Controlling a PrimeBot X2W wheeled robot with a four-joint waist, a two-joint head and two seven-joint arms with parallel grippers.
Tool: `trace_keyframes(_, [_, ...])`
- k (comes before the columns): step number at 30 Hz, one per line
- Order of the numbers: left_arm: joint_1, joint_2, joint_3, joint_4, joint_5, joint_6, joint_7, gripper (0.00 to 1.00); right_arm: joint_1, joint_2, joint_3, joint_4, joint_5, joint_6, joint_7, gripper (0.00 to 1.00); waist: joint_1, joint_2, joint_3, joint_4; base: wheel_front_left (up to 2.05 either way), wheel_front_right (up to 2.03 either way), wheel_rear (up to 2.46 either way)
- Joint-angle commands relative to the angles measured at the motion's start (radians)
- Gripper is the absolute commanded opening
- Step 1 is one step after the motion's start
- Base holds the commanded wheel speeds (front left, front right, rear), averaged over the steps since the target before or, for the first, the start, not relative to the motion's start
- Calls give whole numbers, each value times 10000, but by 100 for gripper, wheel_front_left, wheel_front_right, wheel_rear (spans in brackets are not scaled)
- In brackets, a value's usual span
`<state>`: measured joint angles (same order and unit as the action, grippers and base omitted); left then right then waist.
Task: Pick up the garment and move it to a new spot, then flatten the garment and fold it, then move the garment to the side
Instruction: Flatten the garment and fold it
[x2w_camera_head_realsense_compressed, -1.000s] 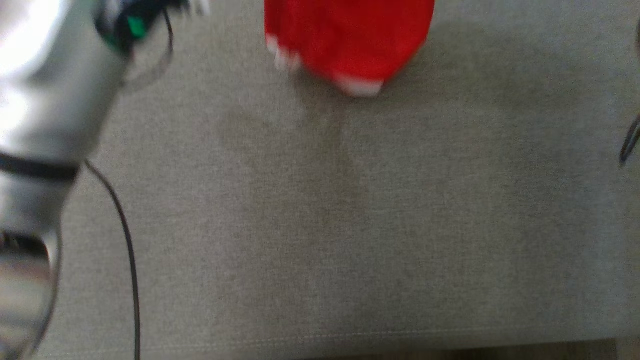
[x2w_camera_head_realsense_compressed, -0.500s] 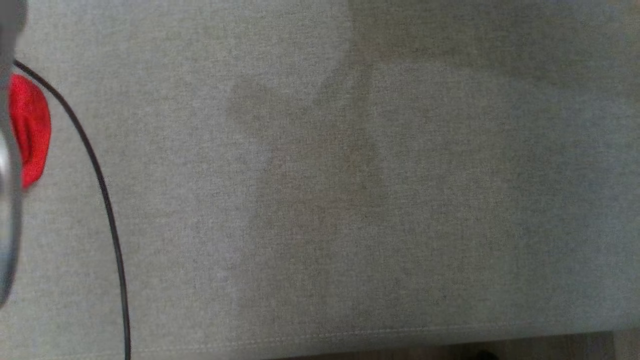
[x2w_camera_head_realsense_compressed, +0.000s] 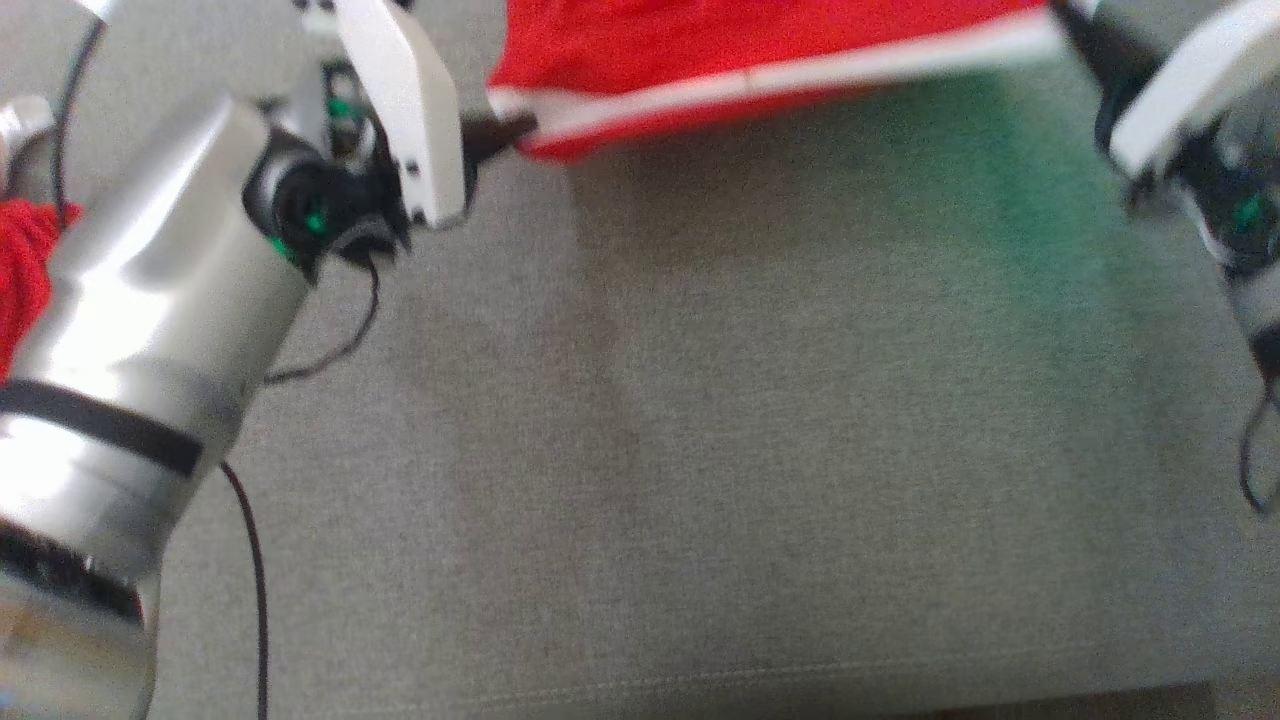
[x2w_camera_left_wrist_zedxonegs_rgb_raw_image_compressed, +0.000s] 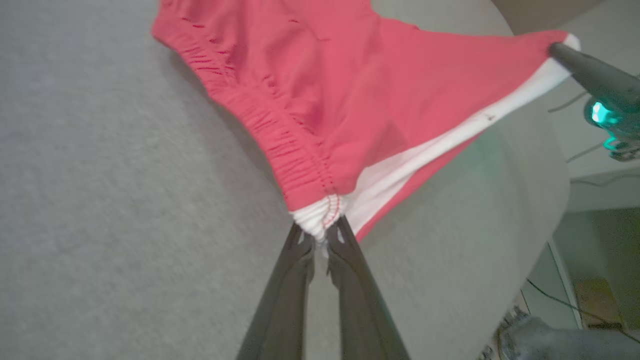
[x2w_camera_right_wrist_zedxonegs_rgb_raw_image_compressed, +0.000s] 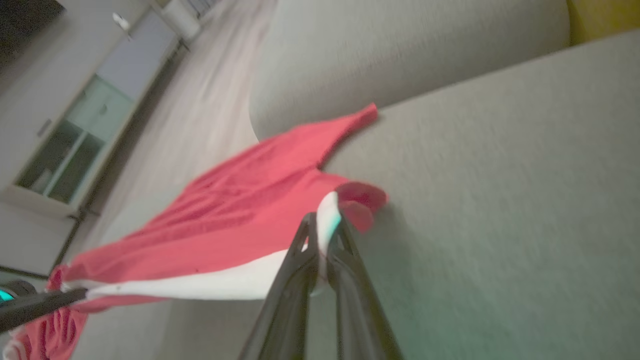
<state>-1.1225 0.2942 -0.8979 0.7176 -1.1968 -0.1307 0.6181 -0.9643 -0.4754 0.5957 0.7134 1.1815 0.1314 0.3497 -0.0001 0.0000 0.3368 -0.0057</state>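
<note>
Left tool (x2w_camera_left_wrist_zedxonegs_rgb_raw_image_compressed: 320, 239): fingers pressed together, pinching the bunched white corner at the end of the garment's (x2w_camera_left_wrist_zedxonegs_rgb_raw_image_compressed: 350, 100) gathered waistband. Grip is right at the fingertips, with cloth fanning out beyond them.

Right tool (x2w_camera_right_wrist_zedxonegs_rgb_raw_image_compressed: 324, 227): fingers also pressed together, pinching the other end of the white side stripe (x2w_camera_right_wrist_zedxonegs_rgb_raw_image_compressed: 200, 282). A small red flap curls over just past the tips.

The garment is red shorts with white trim, strung between the two tools with the white stripe pulled nearly straight from one tip to the other. In the head view it spans the top of the frame, left tool on one end and right tool on the other. The stretched edge is held off the grey sofa seat (x2w_camera_head_realsense_compressed: 700, 450), with its shadow on the upholstery underneath. In the right wrist view the far red corner reaches the line where the seat meets the rounded back cushion (x2w_camera_right_wrist_zedxonegs_rgb_raw_image_compressed: 400, 55). Cannot tell if it touches there.

Silver left forearm (x2w_camera_head_realsense_compressed: 150, 330) fills the lower left of the head view, with a black cable (x2w_camera_head_realsense_compressed: 255, 580) hanging beside it. There is more red cloth (x2w_camera_head_realsense_compressed: 20, 270) at the left edge behind that forearm, well apart from the stretched piece.

A glass-door cabinet (x2w_camera_right_wrist_zedxonegs_rgb_raw_image_compressed: 65, 150) stands in the background of the right wrist view.
</note>
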Motion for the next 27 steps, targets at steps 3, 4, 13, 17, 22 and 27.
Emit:
trace_keyframes(3, [393, 800, 16, -814, -362, 0, 582, 0, 765, -575, 370, -567, 13, -7, 661, 0, 1, 0, -953, -155, 0, 0, 0])
trace_keyframes(4, [671, 962, -85, -1030, -485, 0, 814, 0, 1074, -719, 508, -725, -5, -7, 904, 0, 1, 0, -1174, -192, 0, 0, 0])
trace_keyframes(13, [2928, 2253, -633, -3972, -2171, 566, 3333, 0, 3425, -2459, 918, -3123, 306, -7, 3697, 0, 1, 0, -2380, -329, 0, 0, 0])
trace_keyframes(17, [3417, 2813, -564, -5539, -2731, 1264, 3874, 0, 4180, -3251, 337, -4376, 540, -7, 4605, 0, 1, 0, -2377, -178, 0, 0, 0])
trace_keyframes(22, [3086, 3206, -147, -6696, -3123, 1809, 4231, 0, 4243, -3647, -1036, -5322, 624, -7, 5416, 0, 1, 0, -1506, 357, 0, 0, 0])
trace_keyframes(27, [2163, 3025, 309, -6363, -3629, 2226, 4801, 0, 3097, -3436, -1905, -5381, 384, -7, 7090, 0, 1, 0, -427, 995, 0, 0, 0])
